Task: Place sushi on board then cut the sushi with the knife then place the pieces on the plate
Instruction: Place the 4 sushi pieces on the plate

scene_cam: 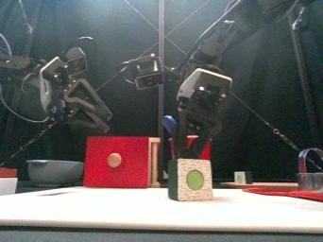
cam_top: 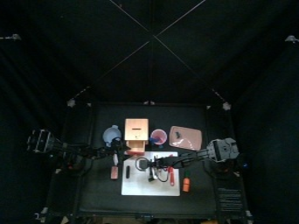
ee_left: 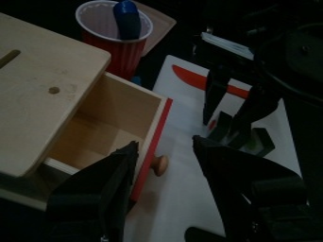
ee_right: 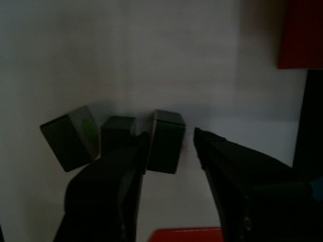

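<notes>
Centrally, at 6 o'clock on the table [cam_top: 93, 197], lies the white cutting board [cam_top: 166, 189]. The toy sushi roll [scene_cam: 190, 180] stands on it. In the front view its end face is pale with a green centre. The right wrist view resolves the roll into three dark green blocks set side by side.

The right gripper [ee_right: 171, 149] descends on the roll from above. Its jaws are parted to little more than one block's width and flank the end block [ee_right: 167, 140]. A sliver of white board shows between that block and one jaw, so the claw brackets the block without pinching it.

The left gripper [ee_left: 164, 145] hangs at 9 o'clock of the board, over the board's edge and the open drawer. Its jaws are spread wide and hold nothing.

The red toy knife [ee_left: 195, 77] lies flat on the board along its 3 o'clock edge, apart from the roll.

The pale wooden box [cam_top: 138, 131] sits at 12 o'clock of the board, with its red drawer front [scene_cam: 116, 161] pulled out toward the board. The blue-grey bowl [scene_cam: 53, 171] is at 10 o'clock. The red cup [ee_left: 113, 40], holding the blue toy knife [ee_left: 124, 13], stands just beside the box at 1 o'clock. The pink tray [cam_top: 187, 138] lies at 2 o'clock beyond the cup.
</notes>
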Tool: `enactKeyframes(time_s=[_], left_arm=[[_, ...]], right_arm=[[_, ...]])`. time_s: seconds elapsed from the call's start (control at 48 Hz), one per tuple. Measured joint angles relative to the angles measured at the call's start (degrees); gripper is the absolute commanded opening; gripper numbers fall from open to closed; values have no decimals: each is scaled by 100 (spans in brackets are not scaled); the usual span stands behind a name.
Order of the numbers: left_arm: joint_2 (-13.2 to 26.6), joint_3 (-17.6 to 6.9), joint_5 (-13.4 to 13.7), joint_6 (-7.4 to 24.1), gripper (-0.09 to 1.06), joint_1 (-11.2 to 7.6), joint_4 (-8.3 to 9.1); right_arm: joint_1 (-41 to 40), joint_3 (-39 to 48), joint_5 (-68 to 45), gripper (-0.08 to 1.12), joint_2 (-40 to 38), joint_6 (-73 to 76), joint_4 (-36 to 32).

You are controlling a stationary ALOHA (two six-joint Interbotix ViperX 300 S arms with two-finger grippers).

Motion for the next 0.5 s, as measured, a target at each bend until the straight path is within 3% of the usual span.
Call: enactKeyframes(time_s=[0.167, 0.5], left_arm=[[0, 0, 9, -9, 87, -9, -9], [0, 26, 9, -9, 86, -9, -18]], right_arm=[[0, 0, -9, 45, 0, 44, 0], [-193, 229, 53, 43, -527, 316, -149]])
